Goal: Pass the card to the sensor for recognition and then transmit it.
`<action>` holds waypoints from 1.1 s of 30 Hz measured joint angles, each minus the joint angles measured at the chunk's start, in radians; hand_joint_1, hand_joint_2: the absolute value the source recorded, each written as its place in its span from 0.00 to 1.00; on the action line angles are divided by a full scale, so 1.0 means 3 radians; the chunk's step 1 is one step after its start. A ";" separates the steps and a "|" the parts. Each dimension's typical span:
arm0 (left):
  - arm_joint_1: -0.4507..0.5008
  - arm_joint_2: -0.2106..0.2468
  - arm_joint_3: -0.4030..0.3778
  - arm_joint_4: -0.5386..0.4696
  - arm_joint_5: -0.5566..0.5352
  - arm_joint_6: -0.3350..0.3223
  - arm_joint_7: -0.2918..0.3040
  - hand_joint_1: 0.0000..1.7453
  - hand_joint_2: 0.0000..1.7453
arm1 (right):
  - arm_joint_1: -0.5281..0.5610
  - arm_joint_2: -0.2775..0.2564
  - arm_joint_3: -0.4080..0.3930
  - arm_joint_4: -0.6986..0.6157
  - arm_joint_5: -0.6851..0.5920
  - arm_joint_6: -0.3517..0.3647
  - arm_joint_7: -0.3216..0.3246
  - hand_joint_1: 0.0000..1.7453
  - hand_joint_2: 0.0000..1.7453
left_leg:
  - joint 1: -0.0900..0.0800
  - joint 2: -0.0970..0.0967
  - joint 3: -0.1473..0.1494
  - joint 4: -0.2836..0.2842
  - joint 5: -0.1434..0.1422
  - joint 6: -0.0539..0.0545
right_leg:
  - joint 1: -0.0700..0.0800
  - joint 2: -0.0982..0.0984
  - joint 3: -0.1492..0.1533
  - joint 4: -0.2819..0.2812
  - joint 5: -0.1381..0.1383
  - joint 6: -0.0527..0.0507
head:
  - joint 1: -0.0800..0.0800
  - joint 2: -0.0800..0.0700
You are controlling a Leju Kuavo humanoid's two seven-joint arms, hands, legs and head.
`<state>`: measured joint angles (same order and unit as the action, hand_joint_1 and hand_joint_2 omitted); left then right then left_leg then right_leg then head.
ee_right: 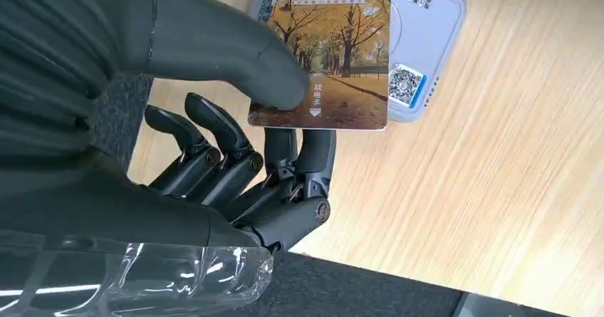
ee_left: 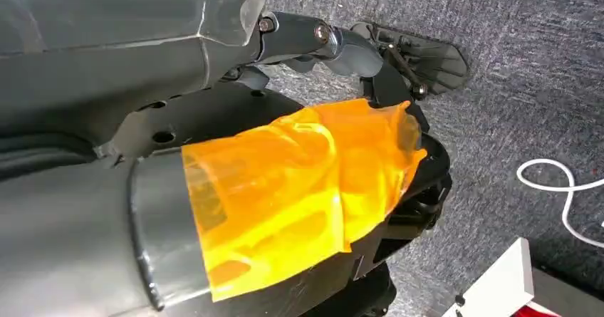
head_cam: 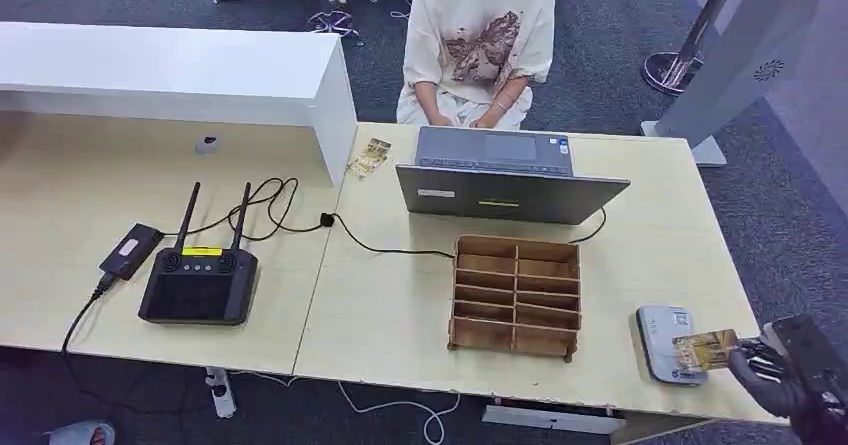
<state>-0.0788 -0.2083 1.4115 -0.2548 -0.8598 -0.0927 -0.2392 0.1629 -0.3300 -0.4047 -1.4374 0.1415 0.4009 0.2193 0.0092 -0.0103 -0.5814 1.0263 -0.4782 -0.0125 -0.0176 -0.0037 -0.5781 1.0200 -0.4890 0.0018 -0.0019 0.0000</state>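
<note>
head: high, facing down over table | right wrist: close; shares sensor | left wrist: floorward

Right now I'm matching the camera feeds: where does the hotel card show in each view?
Head view: card at lower right, held by the right hand over the grey sensor.
Left wrist view: not in it.
Right wrist view: card top centre, under the thumb.
Shared landmark: the sensor.

Pale wood table, white counter, grey carpet floor, seated person behind.
</note>
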 joint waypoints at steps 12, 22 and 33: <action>0.0000 -0.0001 -0.0001 0.0000 -0.0004 0.0000 0.0013 0.00 0.00 | -0.0038 -0.0009 0.0057 0.0052 0.0011 -0.0038 -0.0009 1.00 1.00 | 0.0000 0.0000 0.0000 0.0000 0.0000 0.0000 | 0.0000 0.0000 0.0000 0.0000 0.0000 0.0000 | 0.0000 0.0000; -0.0001 -0.0001 -0.0018 0.0000 -0.0028 -0.0006 0.0031 0.00 0.00 | -0.0094 -0.0033 0.0235 0.0188 0.0025 -0.0277 -0.0028 1.00 1.00 | 0.0000 0.0000 -0.0001 0.0000 0.0000 0.0000 | 0.0000 0.0000 0.0000 0.0000 0.0000 0.0000 | 0.0000 0.0000; -0.0002 -0.0001 -0.0057 0.0000 -0.0042 0.0013 0.0094 0.00 0.00 | -0.0238 -0.0033 0.0398 0.0406 0.0163 -0.0472 -0.0046 1.00 1.00 | 0.0000 0.0001 0.0001 0.0000 0.0001 -0.0001 | 0.0000 0.0001 0.0000 0.0000 0.0000 0.0000 | 0.0000 0.0000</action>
<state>-0.0795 -0.2087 1.3943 -0.2548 -0.8724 -0.0889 -0.2110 0.0914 -0.3399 -0.2854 -1.3157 0.1904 0.2594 0.2056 0.0092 -0.0101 -0.5812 1.0263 -0.4780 -0.0126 -0.0175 -0.0036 -0.5780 1.0202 -0.4890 0.0018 -0.0019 0.0000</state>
